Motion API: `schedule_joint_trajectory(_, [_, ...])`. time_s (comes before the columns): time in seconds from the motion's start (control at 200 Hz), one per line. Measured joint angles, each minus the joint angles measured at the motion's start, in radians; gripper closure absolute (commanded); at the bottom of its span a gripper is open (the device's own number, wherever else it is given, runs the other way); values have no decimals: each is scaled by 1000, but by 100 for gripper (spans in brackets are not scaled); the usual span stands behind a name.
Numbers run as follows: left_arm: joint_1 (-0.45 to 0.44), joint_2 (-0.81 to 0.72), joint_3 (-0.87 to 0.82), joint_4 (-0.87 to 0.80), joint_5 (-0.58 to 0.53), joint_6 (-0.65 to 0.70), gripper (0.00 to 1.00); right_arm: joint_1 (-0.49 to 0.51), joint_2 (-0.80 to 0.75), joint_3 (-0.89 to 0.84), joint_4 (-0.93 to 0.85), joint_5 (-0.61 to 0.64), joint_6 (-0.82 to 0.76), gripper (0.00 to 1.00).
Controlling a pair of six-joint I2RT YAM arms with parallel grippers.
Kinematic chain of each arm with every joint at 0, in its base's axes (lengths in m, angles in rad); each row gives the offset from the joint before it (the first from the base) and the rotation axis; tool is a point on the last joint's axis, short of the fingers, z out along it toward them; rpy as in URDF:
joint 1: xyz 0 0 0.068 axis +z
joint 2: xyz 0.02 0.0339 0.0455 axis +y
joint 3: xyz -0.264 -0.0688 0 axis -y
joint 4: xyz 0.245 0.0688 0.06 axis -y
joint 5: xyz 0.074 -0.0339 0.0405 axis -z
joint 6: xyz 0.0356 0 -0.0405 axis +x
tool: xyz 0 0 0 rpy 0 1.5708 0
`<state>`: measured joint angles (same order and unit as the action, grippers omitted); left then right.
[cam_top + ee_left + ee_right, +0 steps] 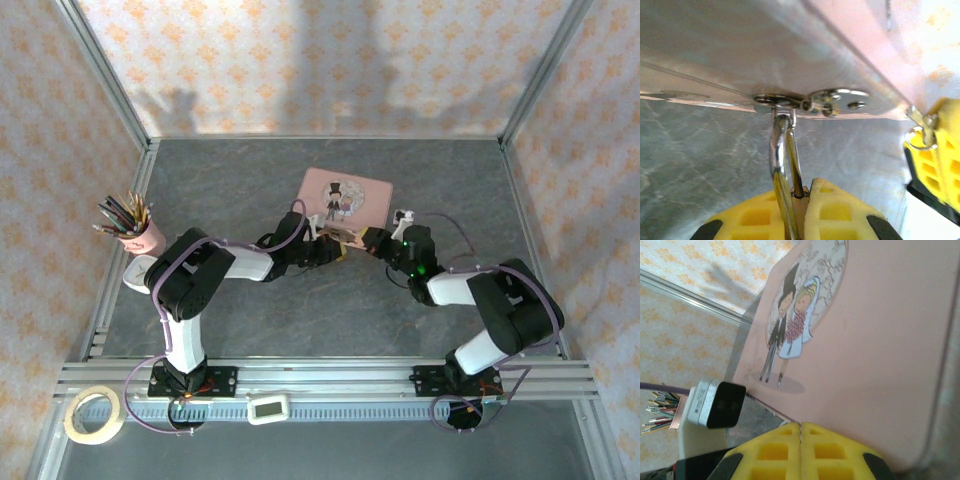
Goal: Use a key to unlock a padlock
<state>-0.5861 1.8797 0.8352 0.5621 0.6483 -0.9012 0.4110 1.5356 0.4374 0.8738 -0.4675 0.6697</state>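
Pink picture tin [345,197] mid grey bench [250,180]. Pink cup of pencils [143,236] at left. Tape roll [94,414] near-left corner, white gadget [268,408] on front rail [350,375].

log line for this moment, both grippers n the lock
left gripper: shut on padlock | padlock: shackle hooked in hasp of pink tin | right gripper: shut, beside pink tin

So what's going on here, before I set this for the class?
Two robot arms meet at the pink tin. The left gripper is shut on the padlock, pinching its small brass body, which hangs from the tin's hasp. The right gripper is shut beside the tin; a small silvery piece at its fingers may be the key.
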Motion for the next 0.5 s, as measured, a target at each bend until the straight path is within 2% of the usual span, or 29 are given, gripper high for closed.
schedule_joint_trajectory(0.265, [3,1,-51,213,31,-264,100,-21,-21,28,-21,-1,-40,100])
schedule_joint_trajectory(0.5, [3,6,-59,369,-3,-439,100,-21,-216,9,-135,7,-42,100])
